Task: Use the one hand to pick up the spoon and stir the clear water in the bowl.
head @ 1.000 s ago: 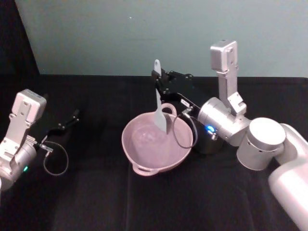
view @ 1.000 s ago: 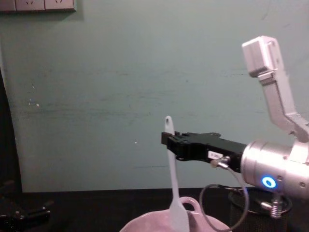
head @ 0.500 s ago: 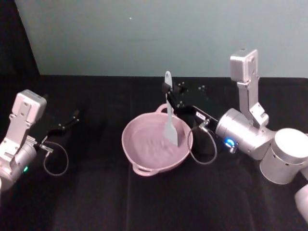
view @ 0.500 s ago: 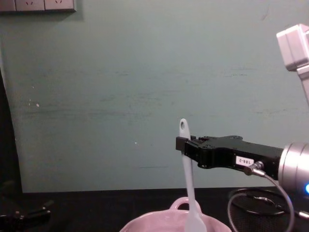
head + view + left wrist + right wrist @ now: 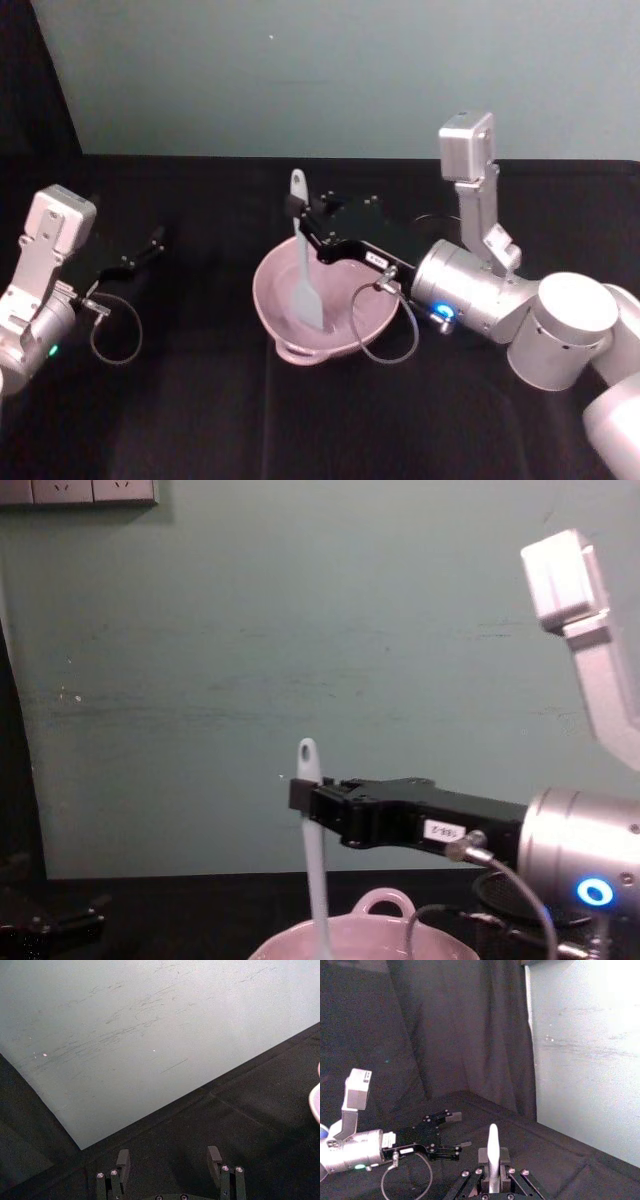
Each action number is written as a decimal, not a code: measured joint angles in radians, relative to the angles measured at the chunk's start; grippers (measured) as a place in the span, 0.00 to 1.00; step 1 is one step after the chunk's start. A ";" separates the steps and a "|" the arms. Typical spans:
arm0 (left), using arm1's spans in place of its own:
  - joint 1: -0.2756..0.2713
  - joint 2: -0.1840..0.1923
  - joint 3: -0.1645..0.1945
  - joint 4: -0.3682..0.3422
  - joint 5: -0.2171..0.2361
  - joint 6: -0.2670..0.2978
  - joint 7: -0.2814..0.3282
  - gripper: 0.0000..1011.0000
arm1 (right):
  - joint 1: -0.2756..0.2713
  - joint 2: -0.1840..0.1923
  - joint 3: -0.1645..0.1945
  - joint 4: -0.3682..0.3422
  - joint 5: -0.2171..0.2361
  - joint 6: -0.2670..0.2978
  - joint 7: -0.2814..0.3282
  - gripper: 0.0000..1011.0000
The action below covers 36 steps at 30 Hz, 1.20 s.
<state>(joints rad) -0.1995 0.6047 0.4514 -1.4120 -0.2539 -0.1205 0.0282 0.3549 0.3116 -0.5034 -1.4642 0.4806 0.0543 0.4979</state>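
The pale pink bowl [image 5: 372, 312] sits mid-table, its loop handle [image 5: 385, 900] towards the back wall. The white spoon [image 5: 301, 262] stands nearly upright with its flat head down inside the bowl's left part. My right gripper [image 5: 298, 212] is shut on the upper handle just below the oval hole, reaching in from the right. From the chest the spoon [image 5: 314, 865] drops in front of the bowl's back rim with the same gripper [image 5: 305, 800] on it. The clear water cannot be made out. My left gripper [image 5: 152, 243] rests open at the far left, apart from the bowl.
The black cloth covers the whole table up to the pale green back wall. A dark mesh cup [image 5: 498, 890] stands behind my right arm, right of the bowl. A cable loop [image 5: 385, 335] hangs off the right wrist beside the bowl's right rim.
The right gripper has swept the spoon from the bowl's right side across to its left side. A second ago it was near the middle. The left arm has not moved.
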 joint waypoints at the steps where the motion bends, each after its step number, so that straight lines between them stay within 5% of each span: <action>1: 0.000 0.000 0.000 0.000 0.000 0.000 0.000 1.00 | 0.004 -0.004 -0.003 0.008 0.001 -0.001 0.002 0.12; 10: 0.000 0.000 0.000 0.000 0.000 0.000 0.000 1.00 | 0.074 -0.077 -0.025 0.147 -0.020 -0.084 -0.004 0.12; 19: 0.000 0.000 0.000 0.000 0.000 0.000 0.000 1.00 | 0.116 -0.131 0.006 0.252 -0.085 -0.185 -0.068 0.12; 28: 0.000 0.000 0.000 0.000 0.000 0.000 0.000 1.00 | 0.094 -0.104 0.040 0.213 -0.137 -0.180 -0.118 0.12; 36: 0.000 0.000 0.000 0.000 0.000 0.000 0.000 1.00 | 0.025 -0.035 0.077 0.073 -0.130 -0.080 -0.100 0.12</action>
<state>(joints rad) -0.1995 0.6047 0.4514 -1.4120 -0.2539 -0.1205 0.0283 0.3797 0.2762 -0.4269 -1.3908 0.3503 -0.0261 0.3979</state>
